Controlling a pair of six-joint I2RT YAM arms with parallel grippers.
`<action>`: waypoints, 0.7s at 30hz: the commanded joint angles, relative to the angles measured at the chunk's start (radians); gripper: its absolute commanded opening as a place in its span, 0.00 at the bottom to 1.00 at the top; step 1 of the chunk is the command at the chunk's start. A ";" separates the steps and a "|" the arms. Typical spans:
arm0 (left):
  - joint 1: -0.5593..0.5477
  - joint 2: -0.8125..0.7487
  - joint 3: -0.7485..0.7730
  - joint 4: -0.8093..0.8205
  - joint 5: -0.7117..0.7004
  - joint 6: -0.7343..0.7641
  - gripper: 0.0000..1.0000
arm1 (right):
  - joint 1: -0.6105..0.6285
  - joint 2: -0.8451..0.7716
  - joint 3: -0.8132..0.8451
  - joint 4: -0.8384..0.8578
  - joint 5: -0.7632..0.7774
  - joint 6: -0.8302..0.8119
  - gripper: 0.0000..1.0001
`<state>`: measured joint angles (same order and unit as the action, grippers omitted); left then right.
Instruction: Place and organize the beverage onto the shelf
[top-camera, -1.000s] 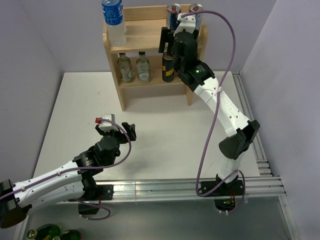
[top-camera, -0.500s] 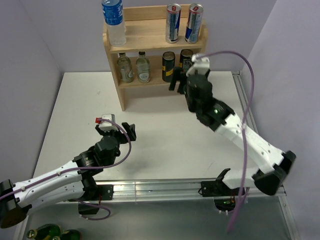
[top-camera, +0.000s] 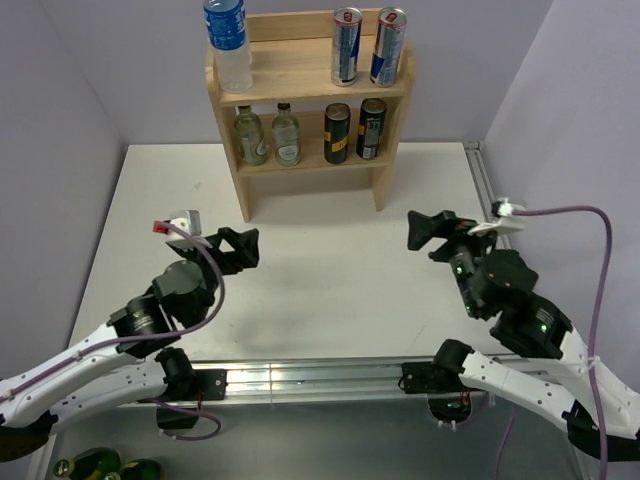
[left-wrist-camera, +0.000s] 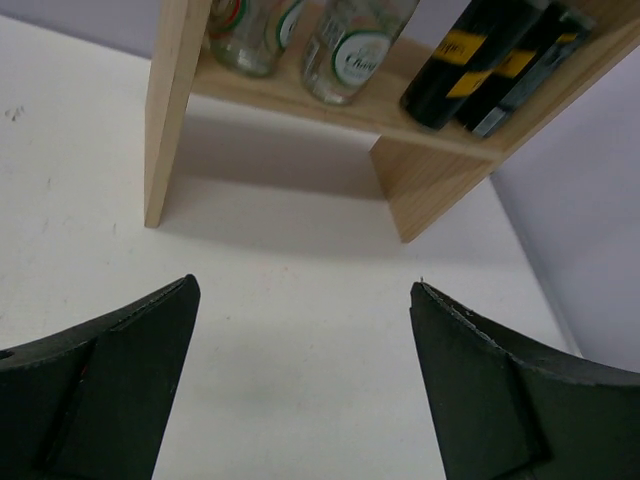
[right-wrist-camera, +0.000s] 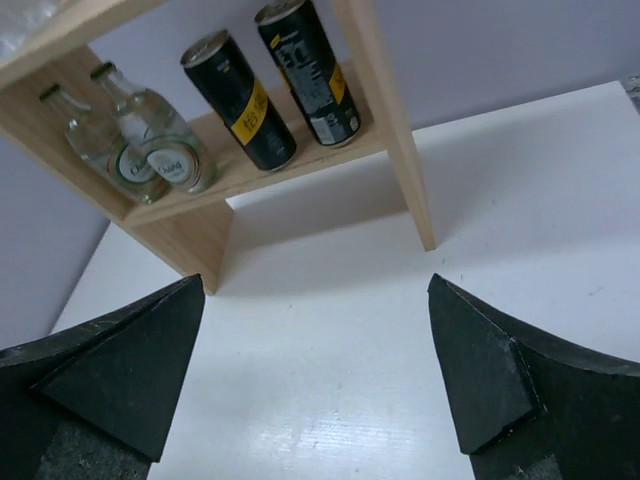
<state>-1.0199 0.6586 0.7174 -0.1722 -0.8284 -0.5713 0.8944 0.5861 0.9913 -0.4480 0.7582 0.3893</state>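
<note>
The light wooden shelf (top-camera: 390, 84) stands at the table's far edge. On its top tier are a water bottle (top-camera: 228, 42) and two blue-and-silver cans (top-camera: 346, 45). On its lower tier are two clear glass bottles (top-camera: 267, 135) and two black cans (top-camera: 354, 130). The lower tier also shows in the left wrist view (left-wrist-camera: 340, 100) and the right wrist view (right-wrist-camera: 250, 170). My left gripper (top-camera: 240, 246) is open and empty over the white table, left of centre. My right gripper (top-camera: 428, 231) is open and empty over the table at the right, well back from the shelf.
The white table (top-camera: 320, 280) has purple walls on three sides. An aluminium rail (top-camera: 330, 378) runs along the near edge and another along the right edge (top-camera: 500, 250). Green bottles (top-camera: 100, 465) lie below the table at the bottom left.
My right arm has pulled back from the shelf's lower tier to the near right, leaving the second black can there. My left gripper has shifted slightly left and towards the shelf.
</note>
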 joint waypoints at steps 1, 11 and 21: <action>-0.012 -0.054 0.106 -0.053 -0.011 0.001 0.93 | 0.008 -0.071 -0.031 -0.064 0.055 0.017 1.00; -0.014 -0.096 0.160 -0.030 -0.021 0.060 0.93 | 0.009 -0.124 -0.045 -0.051 0.041 -0.020 1.00; -0.014 -0.086 0.163 -0.023 -0.026 0.065 0.93 | 0.008 -0.138 -0.054 -0.038 0.052 -0.030 1.00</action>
<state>-1.0290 0.5724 0.8574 -0.2081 -0.8440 -0.5343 0.8944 0.4591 0.9409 -0.5022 0.7895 0.3725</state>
